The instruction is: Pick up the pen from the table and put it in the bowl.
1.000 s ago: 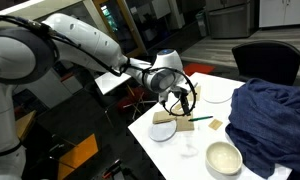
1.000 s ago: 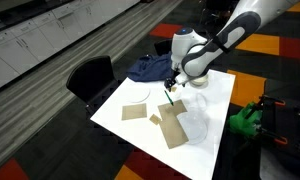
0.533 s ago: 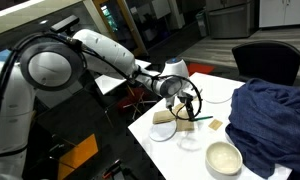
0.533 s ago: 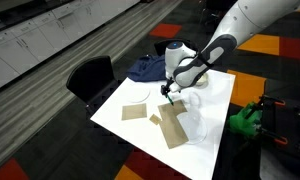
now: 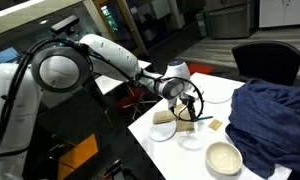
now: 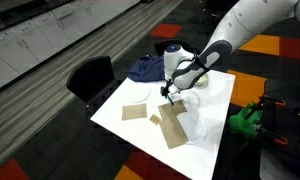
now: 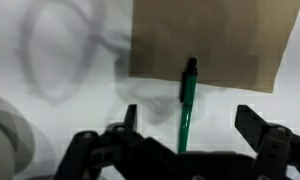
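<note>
The green pen (image 7: 186, 108) lies on the white table (image 7: 70, 120), its black tip resting on a brown card (image 7: 210, 40). In the wrist view my gripper (image 7: 190, 125) is open and low over the pen, one finger on each side of it, not touching it. In both exterior views the gripper (image 5: 182, 103) (image 6: 169, 93) hangs just above the table with the pen (image 5: 201, 119) below it. The white-cream bowl (image 5: 224, 157) stands near the table's front edge, apart from the gripper.
A blue cloth (image 5: 272, 115) (image 6: 148, 68) covers one end of the table. Flat white plates (image 5: 215, 92) (image 6: 138, 92) and brown card pieces (image 6: 174, 127) (image 6: 134, 112) lie around the pen. A black chair (image 6: 90, 78) stands beside the table.
The arm has come down and its wrist has shifted slightly, bringing the open gripper closer over the pen. The pen and bowl have not moved.
</note>
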